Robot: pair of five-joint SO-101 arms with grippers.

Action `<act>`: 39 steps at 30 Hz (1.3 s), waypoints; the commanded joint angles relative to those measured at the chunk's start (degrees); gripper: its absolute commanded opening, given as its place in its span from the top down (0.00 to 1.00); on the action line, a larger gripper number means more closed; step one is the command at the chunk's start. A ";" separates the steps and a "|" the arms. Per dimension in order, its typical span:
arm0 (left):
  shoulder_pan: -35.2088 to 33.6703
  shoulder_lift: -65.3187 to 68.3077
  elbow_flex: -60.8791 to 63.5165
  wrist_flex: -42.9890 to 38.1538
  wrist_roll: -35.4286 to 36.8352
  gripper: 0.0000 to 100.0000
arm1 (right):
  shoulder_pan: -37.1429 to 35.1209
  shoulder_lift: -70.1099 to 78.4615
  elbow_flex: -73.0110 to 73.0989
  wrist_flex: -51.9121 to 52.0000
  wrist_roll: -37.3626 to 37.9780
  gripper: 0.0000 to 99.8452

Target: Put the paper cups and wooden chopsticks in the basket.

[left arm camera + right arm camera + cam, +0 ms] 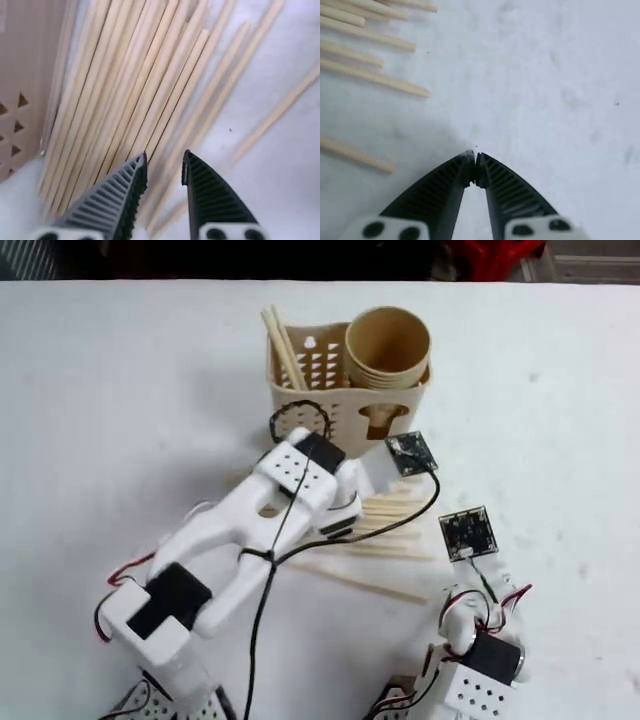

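Observation:
A beige basket [345, 400] stands at the table's far middle, with stacked paper cups [388, 345] in its right half and a few wooden chopsticks [283, 348] leaning in its left half. A loose pile of chopsticks [385, 535] lies on the table just in front of the basket. My left gripper [165, 159] hovers low over this pile [150, 85], open by a narrow gap, beside the basket wall [20, 75]. My right gripper [474, 156] is shut with nothing in it, over bare table near the chopstick ends [385, 80].
The left arm [250, 530] stretches from the near left across to the pile and covers part of it. The right arm [480, 660] sits at the near right edge. White table [560, 440] lies open on both sides of the basket.

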 commanded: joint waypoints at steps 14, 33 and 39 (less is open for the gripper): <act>5.32 -0.40 10.02 2.20 -12.75 0.94 | 0.57 -0.31 0.44 -0.48 0.44 0.98; 4.44 9.10 6.51 -1.41 -11.69 0.88 | 0.57 -0.31 0.44 -0.48 0.44 0.98; 3.12 16.40 -2.37 3.69 -5.71 0.91 | 0.57 -0.31 0.44 -0.48 0.44 0.98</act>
